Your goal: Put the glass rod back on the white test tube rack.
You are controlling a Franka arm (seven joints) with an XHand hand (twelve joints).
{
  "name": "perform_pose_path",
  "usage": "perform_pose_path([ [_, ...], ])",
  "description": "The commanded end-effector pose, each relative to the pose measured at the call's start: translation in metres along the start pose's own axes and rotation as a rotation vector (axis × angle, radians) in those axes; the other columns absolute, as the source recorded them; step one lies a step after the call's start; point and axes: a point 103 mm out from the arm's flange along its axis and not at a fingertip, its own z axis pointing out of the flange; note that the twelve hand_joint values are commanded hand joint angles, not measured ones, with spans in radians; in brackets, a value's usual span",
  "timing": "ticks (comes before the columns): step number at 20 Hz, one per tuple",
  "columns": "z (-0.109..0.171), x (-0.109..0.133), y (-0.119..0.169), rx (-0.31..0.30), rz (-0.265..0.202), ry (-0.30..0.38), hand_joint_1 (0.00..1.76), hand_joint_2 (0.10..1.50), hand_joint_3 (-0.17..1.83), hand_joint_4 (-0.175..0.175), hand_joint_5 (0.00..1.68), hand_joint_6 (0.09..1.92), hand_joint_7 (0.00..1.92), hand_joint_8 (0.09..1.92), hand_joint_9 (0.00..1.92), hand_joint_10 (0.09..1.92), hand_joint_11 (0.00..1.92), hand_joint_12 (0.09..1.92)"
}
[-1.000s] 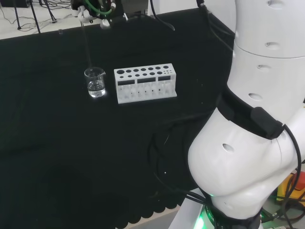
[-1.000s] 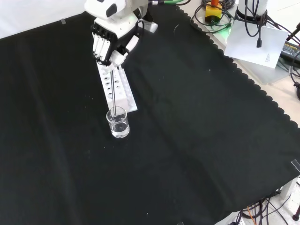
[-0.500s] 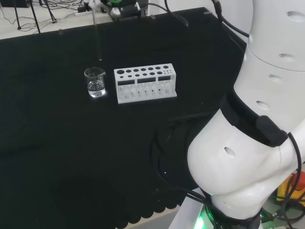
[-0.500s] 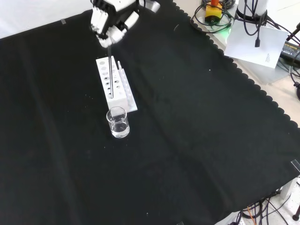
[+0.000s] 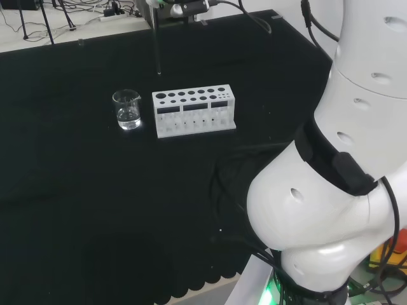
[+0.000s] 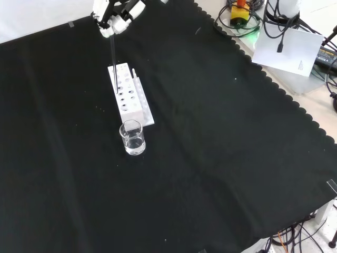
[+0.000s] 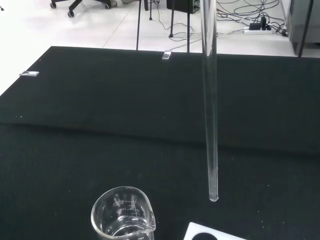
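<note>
Glass rod (image 6: 113,66) hangs upright from the hand (image 6: 112,16), whose fingers are curled round its upper end at the top edge of the front view, at about 11 o'clock from the cloth's middle. In that view the rod's lower end lies over the far part of the white test tube rack (image 6: 129,96), though whether it is above a hole or just beside the rack cannot be told there. In the head view the rod (image 5: 156,44) comes down from the top edge and its tip stops in the air at 12 o'clock from the rack's (image 5: 194,112) left end, clear of the rack top. The wrist view shows the rod (image 7: 210,115) close and long, its rounded tip free above the black cloth (image 7: 75,125), near a white corner of the rack (image 7: 212,234).

A small glass beaker (image 5: 128,109) (some clear liquid in the bottom) stands just beside the rack's left end in the head view, at 9 o'clock from it; in the front view the beaker (image 6: 132,137) sits at 6 o'clock from the rack.
</note>
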Motion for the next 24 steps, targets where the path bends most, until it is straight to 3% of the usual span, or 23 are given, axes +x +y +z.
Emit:
perform_pose_path([
  [1,-0.016,-0.062,-0.033,-0.016,0.124,-0.005,1.37,1.19,0.00,-0.175,0.73,0.92,0.77,1.36,0.92,1.44,1.55,0.75],
  [7,-0.018,-0.086,-0.041,0.000,0.181,-0.028,1.37,1.19,0.00,-0.175,0.73,0.92,0.77,1.36,0.92,1.44,1.55,0.75],
  [9,-0.017,-0.094,-0.046,-0.017,0.150,-0.013,1.37,1.19,0.00,-0.175,0.73,0.92,0.77,1.36,0.92,1.44,1.55,0.75],
  [18,-0.016,-0.116,-0.048,0.017,0.232,-0.057,1.37,1.19,0.00,-0.175,0.73,0.92,0.77,1.36,0.92,1.44,1.55,0.75],
  [24,-0.005,-0.121,-0.044,0.031,0.248,-0.050,1.37,1.19,0.00,-0.175,0.73,0.92,0.77,1.36,0.92,1.44,1.55,0.75],
])
